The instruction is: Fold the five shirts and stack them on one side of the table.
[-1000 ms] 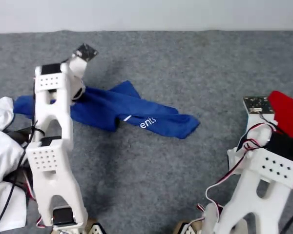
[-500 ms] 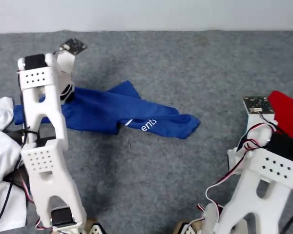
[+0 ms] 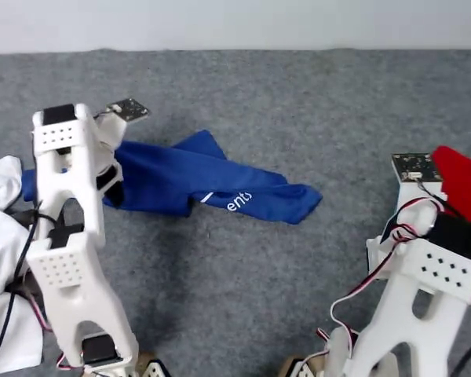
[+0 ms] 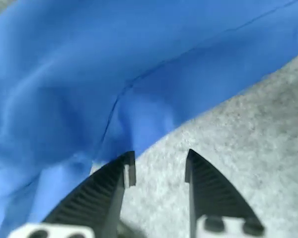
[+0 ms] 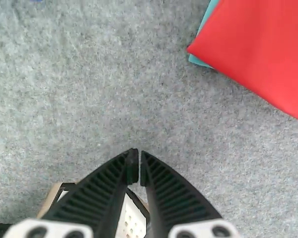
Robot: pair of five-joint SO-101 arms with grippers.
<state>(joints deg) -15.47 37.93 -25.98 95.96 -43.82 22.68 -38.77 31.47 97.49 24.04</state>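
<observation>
closed right pincer [image 5: 139, 159] over grey carpet [image 5: 79, 74]; red shirt [image 5: 263, 54] lies apart.

Left arm [image 3: 69, 204] covers the blue shirt [image 3: 212, 177] at its left end. Red shirt [image 3: 465, 182] is cut by the pic edge & partly behind the right arm [image 3: 424, 290]. Under it a teal sliver [image 5: 201, 60], perhaps another shirt. White shirts [image 3: 1, 236] are cut off at the edge.

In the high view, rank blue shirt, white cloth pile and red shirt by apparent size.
1. blue shirt, largest.
2. white cloth pile, left edge.
3. red shirt, right edge.
The last two are cut by the frame and partly behind arms, so their order is unsure.
</observation>
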